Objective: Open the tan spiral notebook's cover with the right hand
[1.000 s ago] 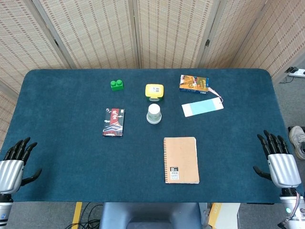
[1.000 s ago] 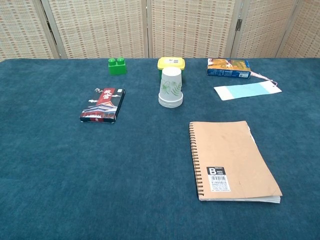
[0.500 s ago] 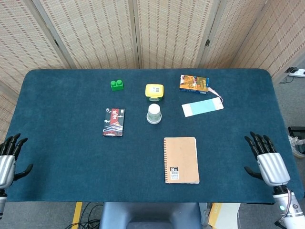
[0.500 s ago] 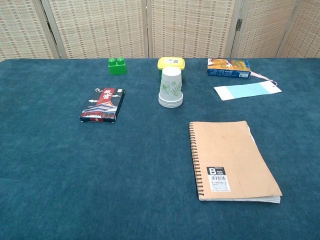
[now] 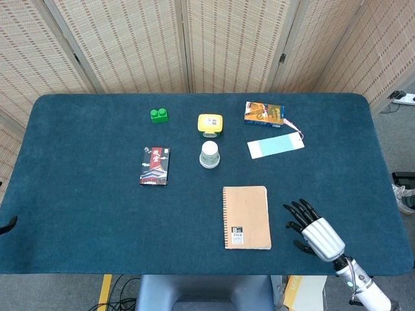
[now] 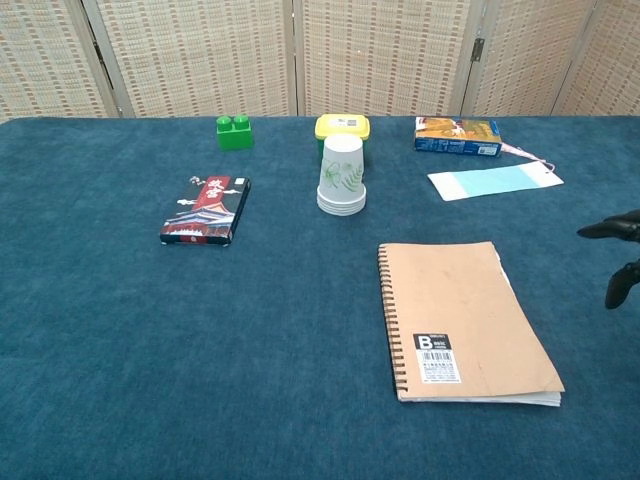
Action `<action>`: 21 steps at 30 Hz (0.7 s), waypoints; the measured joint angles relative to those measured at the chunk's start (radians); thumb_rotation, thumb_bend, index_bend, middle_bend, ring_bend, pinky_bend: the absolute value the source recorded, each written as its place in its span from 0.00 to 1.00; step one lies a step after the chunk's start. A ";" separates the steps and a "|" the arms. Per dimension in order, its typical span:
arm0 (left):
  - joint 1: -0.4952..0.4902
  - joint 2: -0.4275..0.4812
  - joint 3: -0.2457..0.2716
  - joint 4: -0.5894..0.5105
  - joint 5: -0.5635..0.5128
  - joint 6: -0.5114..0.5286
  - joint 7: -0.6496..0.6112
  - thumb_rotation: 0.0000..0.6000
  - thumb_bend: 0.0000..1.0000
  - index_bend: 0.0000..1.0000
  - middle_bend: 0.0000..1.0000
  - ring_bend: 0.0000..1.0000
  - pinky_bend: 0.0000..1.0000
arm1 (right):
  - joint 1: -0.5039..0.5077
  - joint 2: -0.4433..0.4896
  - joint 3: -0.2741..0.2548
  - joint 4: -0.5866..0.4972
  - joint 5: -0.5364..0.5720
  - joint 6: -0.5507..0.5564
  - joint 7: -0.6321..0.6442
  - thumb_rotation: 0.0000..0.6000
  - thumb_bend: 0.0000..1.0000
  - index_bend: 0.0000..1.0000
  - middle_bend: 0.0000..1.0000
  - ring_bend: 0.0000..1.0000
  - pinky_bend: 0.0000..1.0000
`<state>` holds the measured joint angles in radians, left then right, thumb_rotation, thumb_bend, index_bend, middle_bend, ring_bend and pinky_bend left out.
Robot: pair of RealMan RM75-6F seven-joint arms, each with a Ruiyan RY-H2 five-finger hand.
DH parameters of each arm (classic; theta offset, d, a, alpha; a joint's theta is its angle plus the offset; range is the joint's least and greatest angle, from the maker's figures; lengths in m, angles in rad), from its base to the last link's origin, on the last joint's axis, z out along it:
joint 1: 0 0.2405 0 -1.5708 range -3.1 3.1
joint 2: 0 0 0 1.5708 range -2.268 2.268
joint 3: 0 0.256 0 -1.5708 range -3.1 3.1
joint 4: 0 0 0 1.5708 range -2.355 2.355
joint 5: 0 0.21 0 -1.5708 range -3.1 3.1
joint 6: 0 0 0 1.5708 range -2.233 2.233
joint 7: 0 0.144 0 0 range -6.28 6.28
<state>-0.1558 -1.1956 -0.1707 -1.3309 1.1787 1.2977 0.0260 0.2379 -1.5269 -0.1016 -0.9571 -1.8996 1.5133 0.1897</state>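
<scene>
left hand: barely a dark sliver at the table (image 5: 78, 220) edge, state can't tell | tan spiral notebook (image 5: 246, 216) flat, closed, front centre-right, coil on its left; thin card cover, light, flexes, lift at free right edge | right hand (image 5: 314, 230) just right of it, empty, fingers spread; probably hovering, contact unclear.

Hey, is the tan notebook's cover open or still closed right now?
Closed. The notebook lies flat with its tan cover and barcode label facing up. The right hand is beside it, not touching.
</scene>
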 measured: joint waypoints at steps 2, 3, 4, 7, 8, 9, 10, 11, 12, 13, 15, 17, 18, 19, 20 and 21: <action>0.002 0.004 -0.002 -0.012 -0.005 -0.001 0.003 1.00 0.27 0.13 0.08 0.08 0.17 | 0.011 -0.026 -0.015 0.032 -0.009 -0.004 0.017 1.00 0.30 0.39 0.11 0.00 0.00; 0.003 0.006 -0.002 -0.015 -0.008 0.000 0.005 1.00 0.27 0.13 0.08 0.08 0.17 | 0.015 -0.035 -0.020 0.043 -0.011 -0.009 0.023 1.00 0.30 0.39 0.11 0.00 0.00; 0.004 0.007 -0.002 -0.018 -0.010 -0.001 0.007 1.00 0.27 0.13 0.08 0.08 0.17 | 0.021 -0.046 -0.025 0.057 -0.013 -0.015 0.028 1.00 0.30 0.39 0.11 0.00 0.00; 0.004 0.013 0.001 -0.026 -0.008 -0.013 -0.008 1.00 0.27 0.13 0.08 0.08 0.17 | 0.029 -0.077 -0.034 0.091 -0.013 -0.028 0.023 1.00 0.30 0.39 0.11 0.00 0.00; 0.003 0.016 0.002 -0.027 -0.006 -0.019 -0.014 1.00 0.27 0.13 0.08 0.08 0.17 | 0.030 -0.087 -0.036 0.100 -0.013 -0.031 0.022 1.00 0.30 0.39 0.11 0.00 0.00; 0.002 0.018 0.004 -0.028 -0.002 -0.025 -0.016 1.00 0.27 0.13 0.08 0.08 0.17 | 0.031 -0.097 -0.037 0.108 -0.012 -0.031 0.021 1.00 0.30 0.39 0.11 0.00 0.00; 0.001 0.019 0.007 -0.028 0.001 -0.027 -0.018 1.00 0.27 0.13 0.08 0.08 0.17 | 0.032 -0.108 -0.038 0.119 -0.012 -0.027 0.022 1.00 0.30 0.39 0.11 0.00 0.00; 0.000 0.020 0.007 -0.028 0.001 -0.028 -0.019 1.00 0.27 0.13 0.08 0.08 0.17 | 0.032 -0.116 -0.038 0.127 -0.012 -0.020 0.022 1.00 0.30 0.39 0.11 0.00 0.00; 0.000 0.020 0.007 -0.027 0.001 -0.028 -0.020 1.00 0.27 0.13 0.08 0.08 0.17 | 0.032 -0.124 -0.038 0.136 -0.012 -0.013 0.023 1.00 0.30 0.39 0.11 0.00 0.00; 0.001 0.021 0.007 -0.027 0.001 -0.027 -0.021 1.00 0.27 0.13 0.08 0.08 0.17 | 0.033 -0.137 -0.038 0.149 -0.013 -0.005 0.026 1.00 0.30 0.39 0.11 0.00 0.00; 0.002 0.022 0.005 -0.029 0.000 -0.024 -0.026 1.00 0.27 0.13 0.08 0.08 0.17 | 0.036 -0.156 -0.040 0.171 -0.013 0.004 0.033 1.00 0.30 0.39 0.11 0.00 0.00; 0.003 0.025 0.006 -0.032 0.003 -0.024 -0.038 1.00 0.27 0.13 0.08 0.08 0.17 | 0.039 -0.175 -0.042 0.196 -0.014 0.012 0.039 1.00 0.30 0.39 0.11 0.00 0.00; 0.003 0.027 0.006 -0.034 0.005 -0.025 -0.045 1.00 0.27 0.13 0.08 0.08 0.17 | 0.041 -0.182 -0.043 0.207 -0.015 0.016 0.039 1.00 0.30 0.39 0.11 0.00 0.00; 0.004 0.030 0.008 -0.036 0.009 -0.028 -0.052 1.00 0.27 0.13 0.08 0.08 0.17 | 0.043 -0.192 -0.044 0.222 -0.014 0.018 0.039 1.00 0.30 0.39 0.11 0.00 0.00; 0.004 0.032 0.009 -0.037 0.012 -0.030 -0.057 1.00 0.27 0.13 0.08 0.08 0.17 | 0.045 -0.200 -0.045 0.232 -0.014 0.019 0.041 1.00 0.30 0.39 0.11 0.00 0.00; 0.004 0.033 0.009 -0.037 0.013 -0.032 -0.060 1.00 0.27 0.13 0.08 0.08 0.17 | 0.047 -0.207 -0.046 0.242 -0.013 0.019 0.044 1.00 0.30 0.39 0.11 0.00 0.00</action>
<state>-0.1523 -1.1629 -0.1613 -1.3681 1.1913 1.2660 -0.0340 0.2853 -1.7338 -0.1478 -0.7153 -1.9127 1.5323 0.2339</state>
